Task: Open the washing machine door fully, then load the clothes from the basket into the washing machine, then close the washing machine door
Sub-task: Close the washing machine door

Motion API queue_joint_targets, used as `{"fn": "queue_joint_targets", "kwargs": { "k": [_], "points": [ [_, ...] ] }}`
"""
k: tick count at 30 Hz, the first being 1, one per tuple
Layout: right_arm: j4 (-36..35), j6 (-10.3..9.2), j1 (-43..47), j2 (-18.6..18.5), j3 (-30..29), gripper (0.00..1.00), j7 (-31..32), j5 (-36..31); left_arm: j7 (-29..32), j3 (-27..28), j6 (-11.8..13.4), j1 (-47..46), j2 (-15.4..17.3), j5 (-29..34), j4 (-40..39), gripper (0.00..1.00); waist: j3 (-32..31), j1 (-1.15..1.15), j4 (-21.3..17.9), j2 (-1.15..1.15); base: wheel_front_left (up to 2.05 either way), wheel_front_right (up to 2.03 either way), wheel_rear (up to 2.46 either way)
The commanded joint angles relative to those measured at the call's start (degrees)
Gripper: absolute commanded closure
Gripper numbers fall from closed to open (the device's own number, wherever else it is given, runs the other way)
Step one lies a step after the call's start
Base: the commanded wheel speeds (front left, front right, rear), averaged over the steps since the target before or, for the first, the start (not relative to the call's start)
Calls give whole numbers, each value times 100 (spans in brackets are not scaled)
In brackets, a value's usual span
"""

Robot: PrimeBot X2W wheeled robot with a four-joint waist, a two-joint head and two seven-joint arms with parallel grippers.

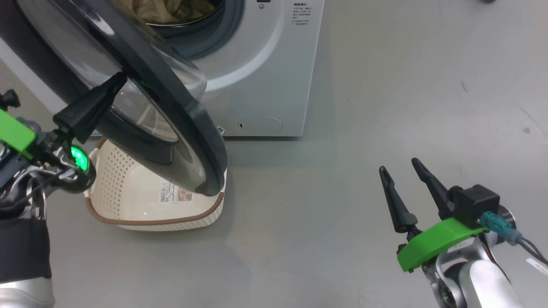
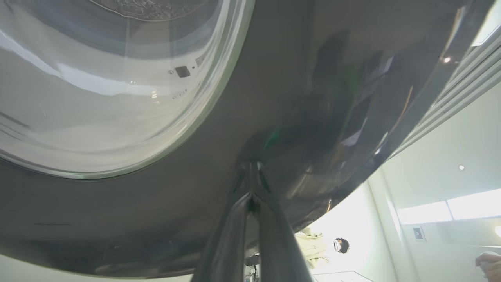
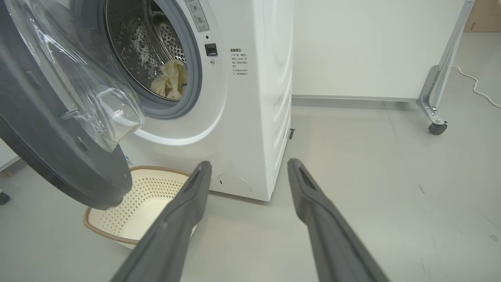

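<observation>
Washing machine door (image 1: 188, 128) stands half open off the washing machine (image 1: 265, 64), glossy black, its clear bowl window bulging toward the drum. The left gripper (image 1: 119, 80), fingers pressed together, touches its outer face. The right gripper (image 1: 399, 166) hangs splayed and empty, well right of the machine. Cream clothes (image 1: 167, 10) lie in the drum. The basket (image 1: 150, 222) sits at the machine's foot.

- One washing machine (image 1: 265, 64) at the far side, and there's one washing machine door (image 1: 201, 141) on it.
- One basket (image 1: 115, 184) near the machine's foot on the left, with one label sticker (image 1: 173, 193) on its floor.
- The clothes (image 3: 170, 80): one cream bundle inside the machine. I can't count the separate garments.
- Two grippers, the left gripper (image 1: 120, 80) and the right gripper (image 1: 399, 165), with two fingers (image 3: 313, 203) apiece.
- One person (image 2: 313, 246), far off, and another person's hand at the right edge.
- Two casters (image 3: 437, 128), one far right and one far left.
</observation>
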Motion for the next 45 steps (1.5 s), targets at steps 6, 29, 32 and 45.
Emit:
{"fn": "queue_joint_targets", "kwargs": {
  "k": [6,29,32,45],
  "points": [
    [-135,8,-371,-25,198,0,-152,112,-315,161,-277,-651,16,195,222,100,118,0,-282,0,0,0,0],
    [87,8,-567,-25,293,0,-380,333,-2063,248,-673,-1725,-253,1028,1591,100,248,0,-1011,0,0,0,0],
    [109,8,-578,-25,314,0,-396,350,-2224,240,-674,-1779,-245,1058,1673,100,254,0,-1056,0,0,0,0],
    [206,8,-595,-25,174,0,-452,463,-2413,48,-675,-1510,-255,1017,1802,100,256,0,-924,0,0,0,0]
  ]
}}
